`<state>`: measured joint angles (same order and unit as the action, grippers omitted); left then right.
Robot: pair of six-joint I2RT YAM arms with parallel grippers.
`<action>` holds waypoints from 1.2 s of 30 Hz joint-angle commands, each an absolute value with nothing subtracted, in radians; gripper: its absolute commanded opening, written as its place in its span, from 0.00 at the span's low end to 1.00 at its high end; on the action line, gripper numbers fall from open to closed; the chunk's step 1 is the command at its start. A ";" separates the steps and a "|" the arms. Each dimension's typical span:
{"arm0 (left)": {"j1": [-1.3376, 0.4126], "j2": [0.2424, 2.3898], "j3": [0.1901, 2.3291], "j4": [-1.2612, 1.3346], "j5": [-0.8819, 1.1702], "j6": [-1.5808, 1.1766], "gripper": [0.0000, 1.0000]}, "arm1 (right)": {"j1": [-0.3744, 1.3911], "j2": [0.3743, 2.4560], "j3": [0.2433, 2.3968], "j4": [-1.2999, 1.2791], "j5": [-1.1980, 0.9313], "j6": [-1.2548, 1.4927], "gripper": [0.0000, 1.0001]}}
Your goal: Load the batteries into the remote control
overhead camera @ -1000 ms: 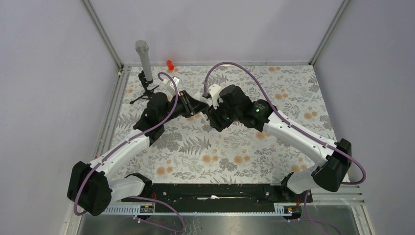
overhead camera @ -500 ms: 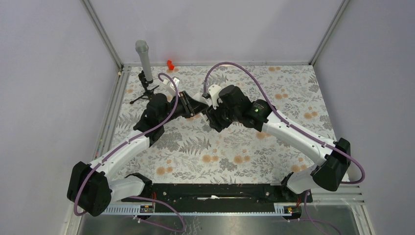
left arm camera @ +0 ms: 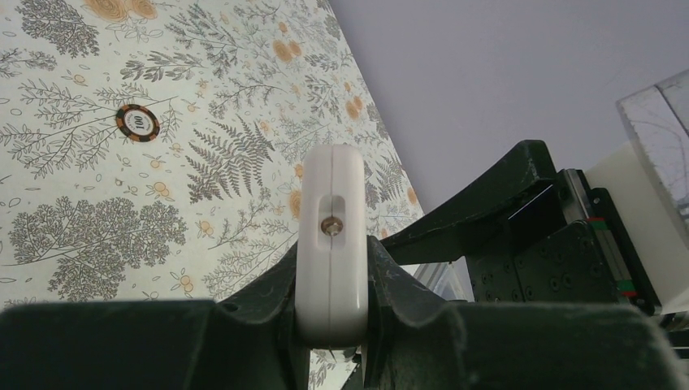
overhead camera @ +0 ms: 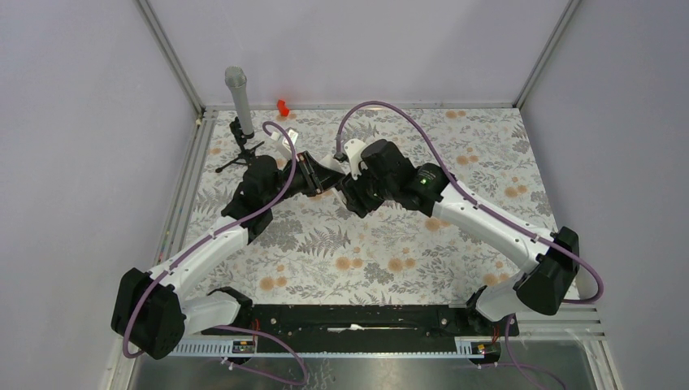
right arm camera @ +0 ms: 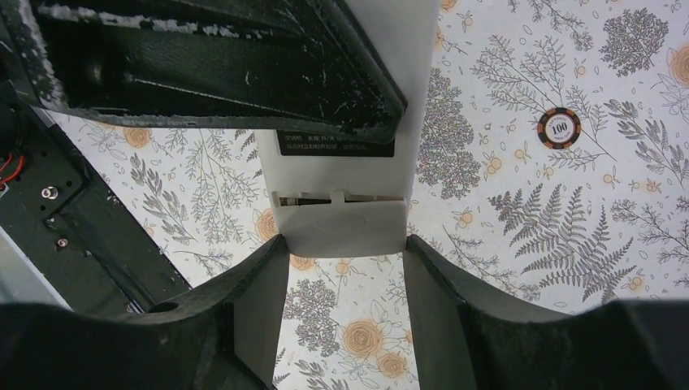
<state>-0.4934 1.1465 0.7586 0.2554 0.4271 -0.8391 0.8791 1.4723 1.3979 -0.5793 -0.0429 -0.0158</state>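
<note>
- Both arms meet nose to nose over the far-middle part of the table (overhead camera: 487, 154), which has a floral cloth on it.
- The left gripper (left arm camera: 331, 280) is clamped on the remote control (left arm camera: 330, 195). That puts the remote up in the air between the two arms, off the cloth.
- From the left wrist cam you get the remote end-on. It's a narrow white edge with a seam down the middle and a little metal-looking bulb sitting in a slot.
- The right gripper (right arm camera: 341, 250) has its fingers (right arm camera: 260, 309) spread about as wide as the remote. The tips sit right at the lower corners of the cover piece (right arm camera: 340, 229). Honestly can't tell if it's pinching or just resting against it.
- The cover piece sits at the end of the remote's plain white back. There's a thin dark gap along its top edge, so it isn't flush.
- There's a black label (right arm camera: 335, 145) with light print on the back, just above that gap. It's partly tucked under the left gripper's dark finger, and the print is too small to read.
- The only writing I can actually read is "100" on a poker chip (left arm camera: 136, 122). It has a dark rim with orange marks and lies flat on the cloth, well apart from everything else. It shows up in both wrist cams.
- At the back left of the table a grey tube (overhead camera: 236, 89) stands up from a small black tripod (overhead camera: 240, 150).
- A small red thing (overhead camera: 283, 106) sits at the far edge, too tiny to say what it is.
</note>
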 commanded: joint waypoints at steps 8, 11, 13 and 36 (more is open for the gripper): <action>-0.499 1.137 0.816 0.275 0.483 -0.887 0.00 | 0.885 1.496 1.438 -0.564 -0.029 -0.006 0.47; -0.499 1.134 0.814 0.275 0.468 -0.883 0.00 | 0.885 1.494 1.435 -0.579 -0.056 -0.014 0.48; -0.499 1.133 0.815 0.268 0.457 -0.870 0.00 | 0.885 1.497 1.441 -0.599 -0.069 -0.030 0.48; -0.498 1.104 0.794 0.262 0.419 -0.813 0.00 | 0.884 1.527 1.485 -0.654 -0.146 -0.098 0.51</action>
<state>-0.4931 1.1442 0.7681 0.1761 0.4122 -0.8238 0.8791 1.5169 1.4261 -0.6514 -0.1257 -0.0761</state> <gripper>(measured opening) 0.221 0.578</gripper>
